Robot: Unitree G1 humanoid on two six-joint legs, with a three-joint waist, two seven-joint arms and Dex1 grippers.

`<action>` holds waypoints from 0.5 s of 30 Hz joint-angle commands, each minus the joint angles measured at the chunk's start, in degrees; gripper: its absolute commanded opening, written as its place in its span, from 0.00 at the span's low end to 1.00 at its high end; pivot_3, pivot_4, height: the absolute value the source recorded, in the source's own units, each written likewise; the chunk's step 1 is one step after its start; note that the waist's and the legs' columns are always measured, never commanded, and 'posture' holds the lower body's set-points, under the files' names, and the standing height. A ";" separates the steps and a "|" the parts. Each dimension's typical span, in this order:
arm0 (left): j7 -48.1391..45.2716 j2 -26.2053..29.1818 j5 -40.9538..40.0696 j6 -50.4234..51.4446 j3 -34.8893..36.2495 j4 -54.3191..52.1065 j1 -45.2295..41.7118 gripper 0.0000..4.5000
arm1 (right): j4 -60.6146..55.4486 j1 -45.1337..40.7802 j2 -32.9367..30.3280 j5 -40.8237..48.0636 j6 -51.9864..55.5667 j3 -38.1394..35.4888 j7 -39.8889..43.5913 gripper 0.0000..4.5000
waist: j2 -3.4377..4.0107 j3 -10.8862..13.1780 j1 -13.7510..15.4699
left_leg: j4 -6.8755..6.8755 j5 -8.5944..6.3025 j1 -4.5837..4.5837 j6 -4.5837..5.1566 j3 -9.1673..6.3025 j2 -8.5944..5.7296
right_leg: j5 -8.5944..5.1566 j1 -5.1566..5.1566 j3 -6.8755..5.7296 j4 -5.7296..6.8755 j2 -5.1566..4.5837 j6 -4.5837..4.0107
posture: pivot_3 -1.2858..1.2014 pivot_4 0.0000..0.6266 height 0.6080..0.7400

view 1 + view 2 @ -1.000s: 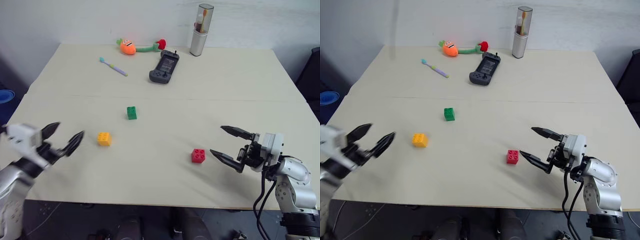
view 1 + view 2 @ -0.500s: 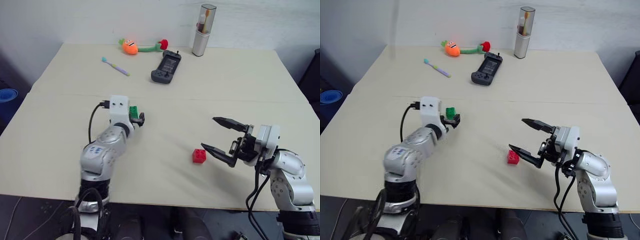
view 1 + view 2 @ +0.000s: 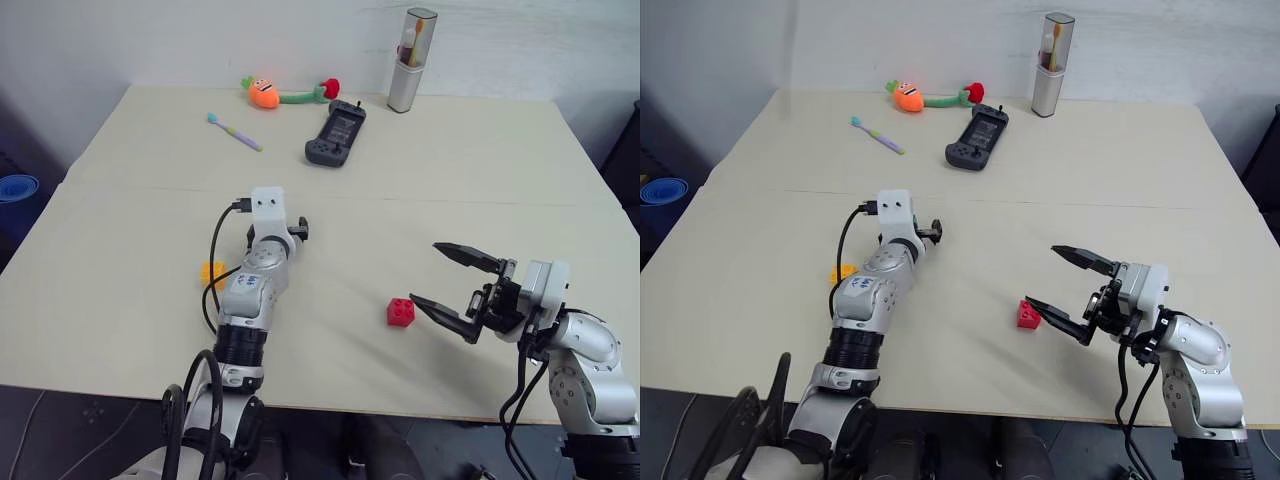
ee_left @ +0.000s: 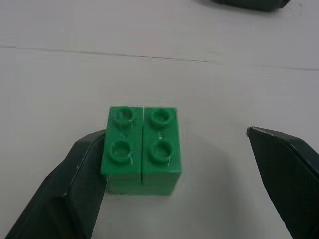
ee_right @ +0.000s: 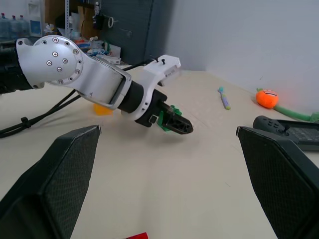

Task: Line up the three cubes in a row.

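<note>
**No row yet, first brick not gripped**

Worktop [image 3: 120, 250] first; my left gripper [image 4: 187, 174] sits fingers apart around the green cube [image 4: 141, 148], one finger touching; right gripper [image 3: 450, 290] gapes beside the red cube [image 3: 400, 312]; orange-yellow cube [image 3: 210, 272] lies apart; all three unaligned, I reckon.

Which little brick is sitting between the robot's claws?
The green brick. It sits between the open left tool's fingers; the red brick and orange-yellow brick lie apart on the table.

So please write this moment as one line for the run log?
left tool: open around green cube, not closed | right tool: open, beside red cube | orange-yellow cube: on table
</note>
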 commanded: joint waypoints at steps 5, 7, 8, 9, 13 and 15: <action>-0.02 0.25 2.95 -1.23 0.29 -1.46 -1.27 0.66 | -1.57 1.70 0.10 0.44 -1.17 -0.82 -0.42 1.00 | 0.00 0.00 0.26 | 0.00 0.00 -0.01 0.00 -0.01 0.00 | 0.00 0.00 -0.01 0.00 -0.01 0.00 | 0.52 0.24 1.00; -0.57 0.26 2.95 -0.44 0.37 -1.89 -1.05 0.53 | -1.70 1.97 0.18 0.33 -1.25 -0.73 -0.65 1.00 | 0.00 0.00 0.28 | 0.01 0.00 -0.02 0.00 -0.01 0.00 | 0.00 0.00 -0.01 0.00 -0.02 0.00 | 0.52 0.24 1.00; -0.82 0.31 2.90 -0.12 0.44 -1.97 -1.05 0.46 | -1.67 1.93 0.23 0.27 -1.26 -0.65 -0.75 1.00 | 0.00 0.00 0.28 | 0.02 0.00 -0.02 0.00 0.00 -0.01 | 0.00 0.00 0.00 0.00 -0.02 0.00 | 0.52 0.24 1.00; -1.42 0.43 2.74 0.36 0.35 -2.19 -1.05 0.39 | -1.73 1.88 0.24 0.23 -1.22 -0.57 -0.87 1.00 | 0.00 0.00 0.29 | 0.03 0.00 -0.01 0.00 -0.01 0.00 | 0.00 0.00 0.00 0.01 -0.02 0.00 | 0.52 0.24 1.00; -15.94 4.86 -0.79 -0.57 -3.58 -5.59 -1.49 0.33 | -2.08 1.64 -0.10 0.27 -1.02 -0.92 -1.36 1.00 | 0.00 0.00 0.27 | 0.04 0.00 -0.02 0.00 0.00 0.00 | 0.00 0.00 -0.01 0.03 -0.01 0.00 | 0.52 0.24 1.00; -26.83 10.29 -0.93 -4.17 -7.89 -7.95 -2.03 0.33 | -2.54 1.99 -0.74 0.49 -0.95 -1.78 -1.34 1.00 | 0.01 0.00 0.14 | 0.06 0.01 -0.04 -0.02 0.00 0.00 | 0.00 -0.02 -0.02 0.04 0.01 0.00 | 0.52 0.24 1.00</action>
